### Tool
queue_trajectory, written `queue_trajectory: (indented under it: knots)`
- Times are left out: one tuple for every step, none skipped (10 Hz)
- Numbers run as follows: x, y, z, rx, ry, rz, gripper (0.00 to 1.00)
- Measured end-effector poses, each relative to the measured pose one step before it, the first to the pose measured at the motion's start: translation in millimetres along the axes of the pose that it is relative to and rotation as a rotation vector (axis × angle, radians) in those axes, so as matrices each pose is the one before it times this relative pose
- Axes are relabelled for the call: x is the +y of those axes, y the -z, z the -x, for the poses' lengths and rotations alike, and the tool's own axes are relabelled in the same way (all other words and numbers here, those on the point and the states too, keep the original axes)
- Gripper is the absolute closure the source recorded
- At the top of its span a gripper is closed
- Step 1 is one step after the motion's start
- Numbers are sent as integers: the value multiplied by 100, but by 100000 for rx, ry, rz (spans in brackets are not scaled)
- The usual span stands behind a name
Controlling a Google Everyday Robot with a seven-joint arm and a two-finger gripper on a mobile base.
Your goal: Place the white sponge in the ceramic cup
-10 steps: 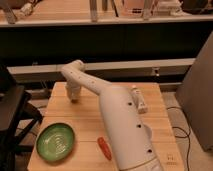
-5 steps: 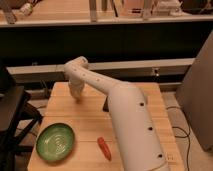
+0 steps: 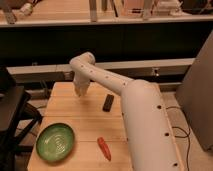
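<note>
Claw [image 3: 80,91]: hangs at the end of the white arm over the far left part of the desk, pointing down; whether it is apart, together or clamped on something, I cannot tell.
White sponge: not to be made out anywhere; if it is at the claw, the arm hides it.
Ceramic cup: not to be made out either.
Arm [image 3: 135,107]: a thick white tube that rises from the lower right, crosses the desk and bends at an elbow above the claw, covering much of the right side of the desk.
Black bar [image 3: 108,102]: lies flat on the desk, just right of the claw and beside the arm, apart from both.
Desk [image 3: 75,120]: light wooden top carrying all the things.
Red object [image 3: 104,148]: small, long and narrow, lying near the front edge beside the arm.
Green plate [image 3: 55,142]: round, at the front left corner of the desk, well apart from the claw.
</note>
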Motion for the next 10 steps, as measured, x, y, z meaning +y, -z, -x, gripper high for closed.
queue_trajectory:
  knots:
    - [-449,647,182,249,63,-324,98]
    - [-113,644,247,-299,-277,24,98]
    - [389,471,-2,258,-330,586,98]
    - [559,181,147,-282,-316,2,98]
    - [1289,286,-6,-214,-1048,-84,96]
    - [1003,326,-143,180,80,-104,88]
    - [733,294,-109,158,-281,-41,80]
    - [20,323,191,-88,234,-188,75]
    - [-515,353,221,81,394,-341,67]
    - [-284,204,321,-381,-189,60,64]
